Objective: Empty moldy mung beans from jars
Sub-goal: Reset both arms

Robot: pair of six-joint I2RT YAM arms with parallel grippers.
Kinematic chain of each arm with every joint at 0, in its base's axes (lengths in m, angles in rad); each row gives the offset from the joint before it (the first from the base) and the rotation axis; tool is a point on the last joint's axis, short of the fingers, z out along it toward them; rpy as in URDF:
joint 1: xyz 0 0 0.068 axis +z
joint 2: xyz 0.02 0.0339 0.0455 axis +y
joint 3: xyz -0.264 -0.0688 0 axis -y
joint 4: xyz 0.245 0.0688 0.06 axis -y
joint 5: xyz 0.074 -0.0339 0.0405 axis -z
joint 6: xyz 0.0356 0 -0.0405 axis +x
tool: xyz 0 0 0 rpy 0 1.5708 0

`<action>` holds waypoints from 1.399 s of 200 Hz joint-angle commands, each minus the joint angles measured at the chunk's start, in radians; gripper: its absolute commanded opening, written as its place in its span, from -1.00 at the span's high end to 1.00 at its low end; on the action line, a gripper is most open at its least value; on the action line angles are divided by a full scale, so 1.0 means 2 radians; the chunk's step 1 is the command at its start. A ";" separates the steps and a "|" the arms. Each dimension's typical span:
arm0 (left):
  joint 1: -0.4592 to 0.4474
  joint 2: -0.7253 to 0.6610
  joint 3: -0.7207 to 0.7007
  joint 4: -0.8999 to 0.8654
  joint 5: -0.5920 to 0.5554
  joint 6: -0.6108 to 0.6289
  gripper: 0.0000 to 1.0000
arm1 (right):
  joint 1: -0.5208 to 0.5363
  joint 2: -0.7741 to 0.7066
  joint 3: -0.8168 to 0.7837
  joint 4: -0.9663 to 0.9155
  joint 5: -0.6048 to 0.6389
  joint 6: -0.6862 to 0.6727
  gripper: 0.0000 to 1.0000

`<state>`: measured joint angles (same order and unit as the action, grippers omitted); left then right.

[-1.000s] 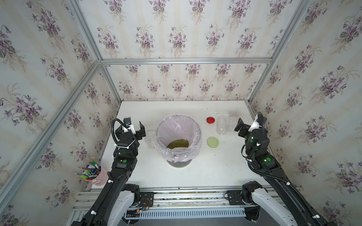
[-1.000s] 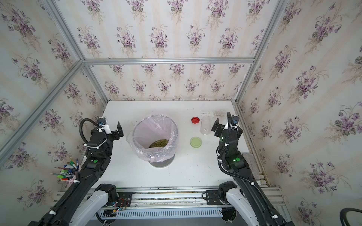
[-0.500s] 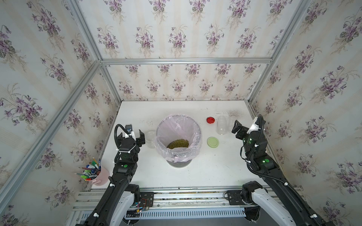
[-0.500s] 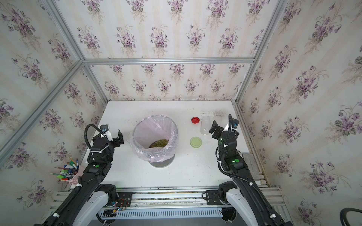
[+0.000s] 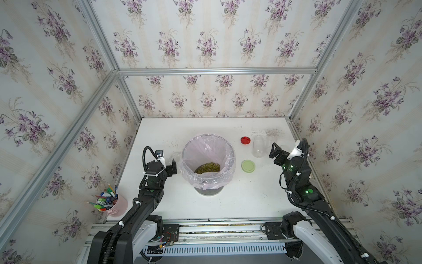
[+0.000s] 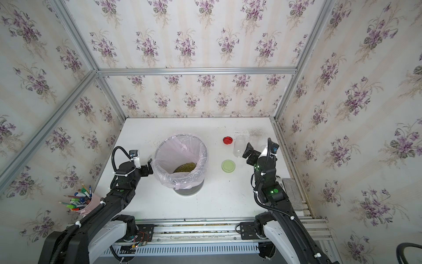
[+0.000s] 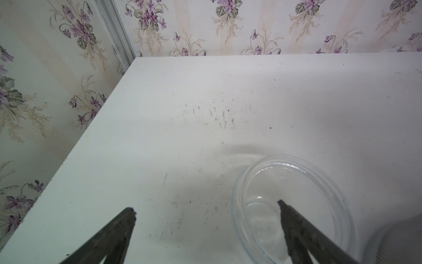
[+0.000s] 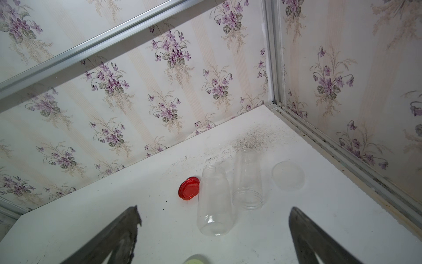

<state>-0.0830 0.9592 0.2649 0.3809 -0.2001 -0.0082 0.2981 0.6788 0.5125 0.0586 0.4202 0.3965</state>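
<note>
My left pincer [image 7: 205, 205]: spread, empty.
My right pincer [image 8: 214, 208]: spread, empty.
Olive-green mung beans [image 5: 207, 168]: frame centre in both top views, inside round pink-bagged bin [image 5: 231, 146].
Clear cylindrical jars [image 8: 213, 201]: two right of bin, one left.

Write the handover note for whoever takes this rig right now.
Left pincer: open, holding nothing, near the wide shallow clear jar beside the round bin lined with pink plastic.
Right pincer: open, holding nothing, facing a tall clear plastic jar and a second clear jar next to it.
Olive-green mung beans lie heaped inside the bin.
Round red lid, pale green lid and clear lid lie loose on the white table.
Done: all three jars look empty.
Left: apparently nothing to pour; check for stuck grains.
</note>
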 commanded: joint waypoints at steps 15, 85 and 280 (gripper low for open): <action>0.000 0.013 -0.008 0.061 0.025 0.001 -0.99 | 0.001 -0.017 -0.008 0.010 0.018 0.008 -1.00; -0.001 -0.046 0.030 -0.012 -0.071 -0.037 -0.99 | 0.001 -0.010 -0.013 0.016 0.010 0.012 -1.00; 0.000 0.011 0.348 -0.622 0.103 0.029 -0.99 | 0.001 -0.014 0.005 0.001 -0.001 0.029 -1.00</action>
<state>-0.0849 0.9245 0.9413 -0.7921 -0.1326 0.0170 0.2981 0.6525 0.5182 0.0471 0.4053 0.4419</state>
